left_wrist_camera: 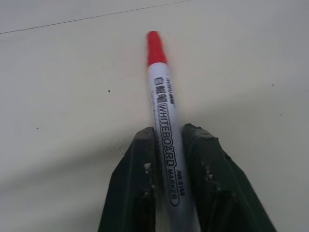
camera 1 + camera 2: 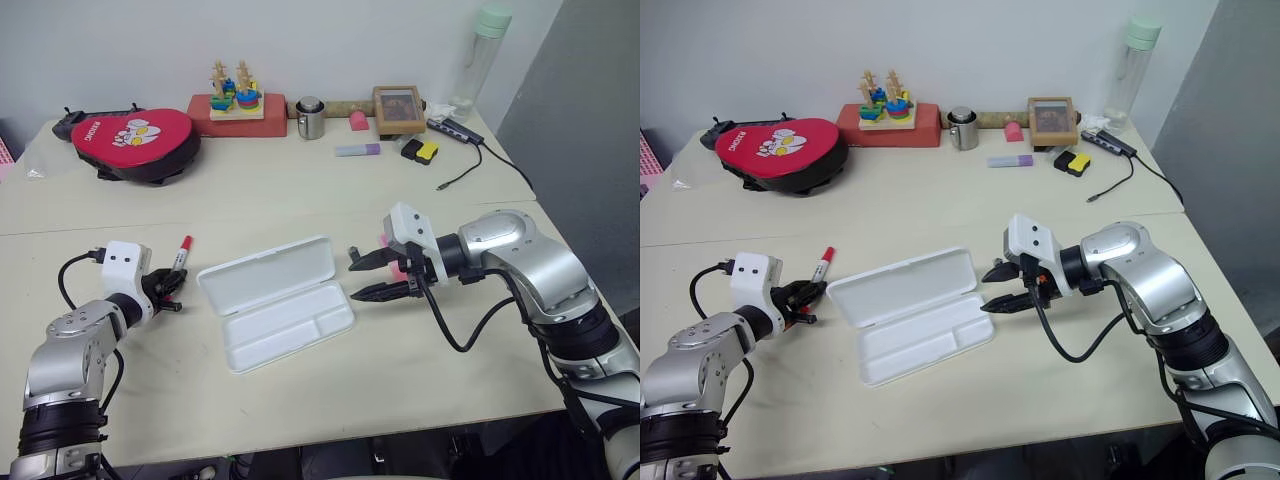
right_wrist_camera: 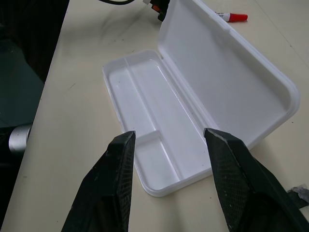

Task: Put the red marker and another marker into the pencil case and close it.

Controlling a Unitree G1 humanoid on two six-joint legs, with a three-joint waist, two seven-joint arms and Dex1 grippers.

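The red marker (image 1: 164, 121), white-barrelled with a red cap, is held above the table to the left of the pencil case, and my left gripper (image 2: 165, 288) is shut on its barrel; its cap (image 2: 184, 243) points toward the far side. The pencil case (image 2: 275, 300), a flat white box, lies open in the middle with its lid (image 3: 227, 72) raised and its compartments bare. My right gripper (image 2: 365, 276) hovers open at the case's right end, with nothing between its fingers (image 3: 120, 164). A bit of bright pink (image 2: 398, 270) shows behind that gripper; I cannot tell whether it is the other marker.
At the back stand a red pouch (image 2: 135, 140), a stacking toy (image 2: 235, 95), a metal cup (image 2: 310, 118), a picture frame (image 2: 398, 108) and a bottle (image 2: 480, 60). A pale purple highlighter (image 2: 357, 150), a black-and-yellow block (image 2: 420, 150) and a cable (image 2: 470, 170) lie nearby.
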